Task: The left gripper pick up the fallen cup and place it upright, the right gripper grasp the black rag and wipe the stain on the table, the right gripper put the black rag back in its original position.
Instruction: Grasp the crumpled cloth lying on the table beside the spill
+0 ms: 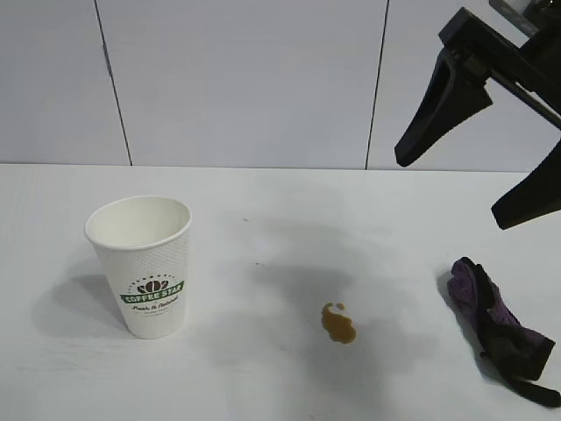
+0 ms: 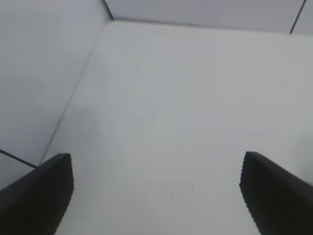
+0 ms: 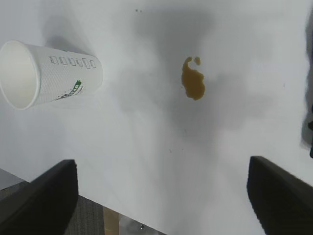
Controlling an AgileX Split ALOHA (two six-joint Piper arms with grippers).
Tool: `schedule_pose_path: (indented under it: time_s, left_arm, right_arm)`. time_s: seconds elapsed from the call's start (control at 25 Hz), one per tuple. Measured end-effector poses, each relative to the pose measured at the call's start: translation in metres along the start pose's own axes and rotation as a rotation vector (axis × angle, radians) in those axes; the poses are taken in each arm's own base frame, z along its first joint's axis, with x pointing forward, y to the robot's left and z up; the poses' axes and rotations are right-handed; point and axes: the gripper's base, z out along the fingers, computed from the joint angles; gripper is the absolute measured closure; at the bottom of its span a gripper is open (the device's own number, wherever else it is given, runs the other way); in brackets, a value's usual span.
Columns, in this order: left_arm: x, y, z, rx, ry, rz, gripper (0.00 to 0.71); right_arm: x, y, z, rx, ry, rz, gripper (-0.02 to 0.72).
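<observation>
The white cup [image 1: 145, 263] with its green logo band stands upright on the table at the left; it also shows in the right wrist view [image 3: 46, 76]. The brown stain [image 1: 338, 323] with its small joined drop lies mid-table and shows in the right wrist view [image 3: 193, 81]. The black rag [image 1: 500, 326] with purple folds lies bunched at the right front. My right gripper [image 1: 451, 193] hangs open and empty, high above the table's right side, up and back from the rag [image 3: 161, 166]. My left gripper [image 2: 156, 159] is open and empty over bare table, out of the exterior view.
The white table [image 1: 280, 219] runs back to a pale panelled wall [image 1: 245, 79]. The table's front edge and dark floor below it show in the right wrist view [image 3: 90, 215]. A wall corner shows in the left wrist view [image 2: 105, 10].
</observation>
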Motion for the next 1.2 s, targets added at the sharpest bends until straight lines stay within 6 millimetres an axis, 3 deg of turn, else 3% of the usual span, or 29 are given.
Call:
schedule_pose_path:
  time_s: [0.2,0.4,0.76,1.2]
  left_arm:
    - [0.013,0.001,-0.076,0.070,-0.180,-0.106,0.045]
    - [0.037,-0.002,-0.108,0.137,-0.152,-0.147,0.045]
    - [0.063,-0.018,-0.109,0.396,0.095,0.019,0.045]
    - [0.126,-0.017,-0.054,0.431,0.358,0.110,0.046]
  right_arm:
    - [0.000,0.000,0.000,0.000,0.000,0.000,0.054]
    - [0.000,0.000,0.000,0.000,0.000,-0.001,0.054]
    - [0.000,0.000,0.000,-0.001,0.004,-0.019,0.054]
    - [0.001,0.000,0.000,-0.002,0.013,-0.019,0.054]
